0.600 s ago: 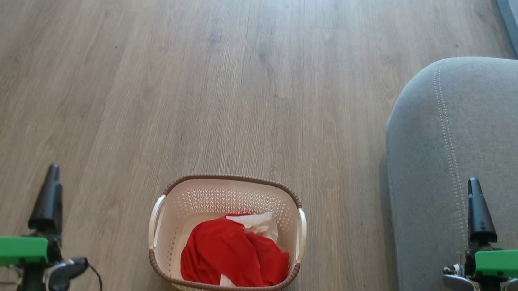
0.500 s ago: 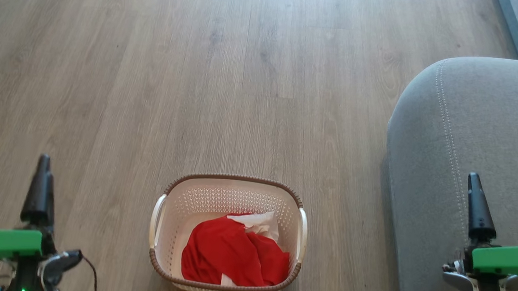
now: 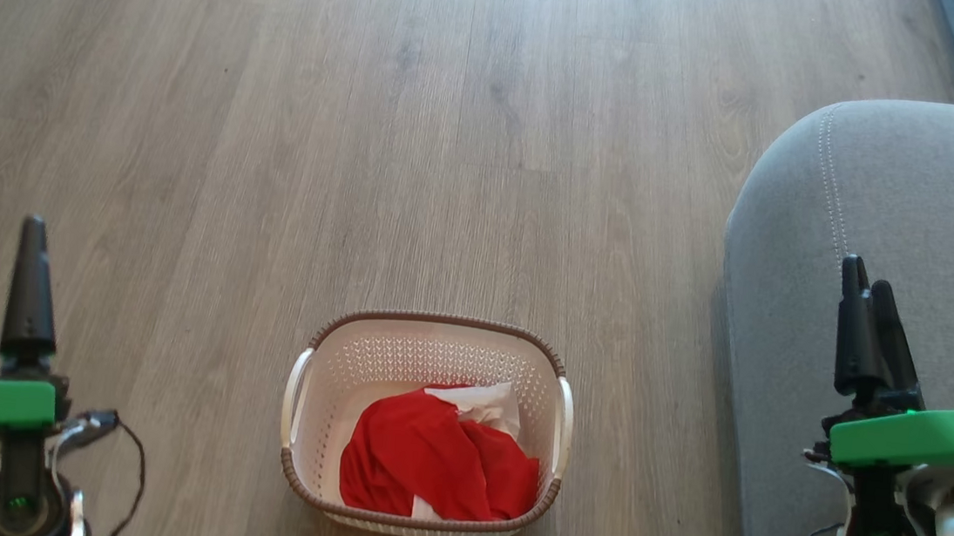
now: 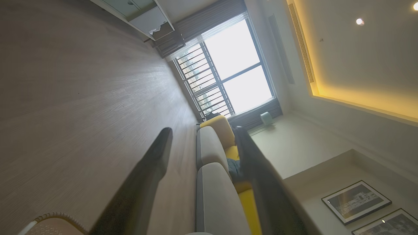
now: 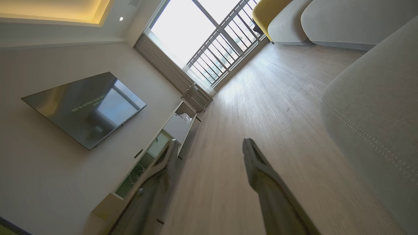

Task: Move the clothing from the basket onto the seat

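Raised higher, left jaws, right jaws spread wide, both empty

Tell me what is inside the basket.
Inside the basket lies the clothing: crumpled red fabric with a white cloth part at its far side. The bottom shows bare at the left; anything under the fabric is covered.

Green-capped wrists held low at either side, the dark two-fingered left gripper [image 3: 33, 230] and right gripper [image 3: 867, 279] point forward, fingers spread wide.
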You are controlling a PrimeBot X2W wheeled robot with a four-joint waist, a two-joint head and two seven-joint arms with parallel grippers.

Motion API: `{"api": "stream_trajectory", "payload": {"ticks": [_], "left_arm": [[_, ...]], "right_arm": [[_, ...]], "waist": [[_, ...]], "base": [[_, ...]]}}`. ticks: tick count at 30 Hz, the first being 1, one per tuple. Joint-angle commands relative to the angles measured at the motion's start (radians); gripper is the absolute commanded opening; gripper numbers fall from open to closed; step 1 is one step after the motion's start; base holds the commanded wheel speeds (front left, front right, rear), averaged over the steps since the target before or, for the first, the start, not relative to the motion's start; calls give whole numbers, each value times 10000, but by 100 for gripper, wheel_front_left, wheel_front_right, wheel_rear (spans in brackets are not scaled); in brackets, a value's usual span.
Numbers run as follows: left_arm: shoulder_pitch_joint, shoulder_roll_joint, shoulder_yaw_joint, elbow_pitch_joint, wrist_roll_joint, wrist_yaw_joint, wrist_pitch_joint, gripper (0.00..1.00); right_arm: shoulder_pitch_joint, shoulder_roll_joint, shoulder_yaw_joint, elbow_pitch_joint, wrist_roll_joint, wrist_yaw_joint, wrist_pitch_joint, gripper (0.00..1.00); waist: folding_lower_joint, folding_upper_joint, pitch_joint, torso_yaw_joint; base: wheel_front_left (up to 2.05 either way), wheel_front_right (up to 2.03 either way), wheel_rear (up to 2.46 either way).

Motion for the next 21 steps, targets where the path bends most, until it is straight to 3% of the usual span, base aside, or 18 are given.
{"api": "stream_trajectory", "payload": {"ticks": [1, 7, 21], "left_arm": [[-600, 104, 294, -557, 350, -51, -115, 100], [-663, 111, 115, -1278, 1655, 119, -291, 100], [-370, 125, -1841, -2443, 5480, 1072, -672, 100]], "right_arm": [[-622, -91, 193, -534, -438, 42, -124, 100], [-735, -97, 387, -852, -1580, 46, -301, 100], [-754, -111, 858, -1077, -3980, 55, -685, 100]], "waist": [[0, 0, 18, 7], [0, 0, 75, 44], [0, 0, 100, 139]], "base": [[0, 0, 0], [0, 0, 0], [0, 0, 0]]}}
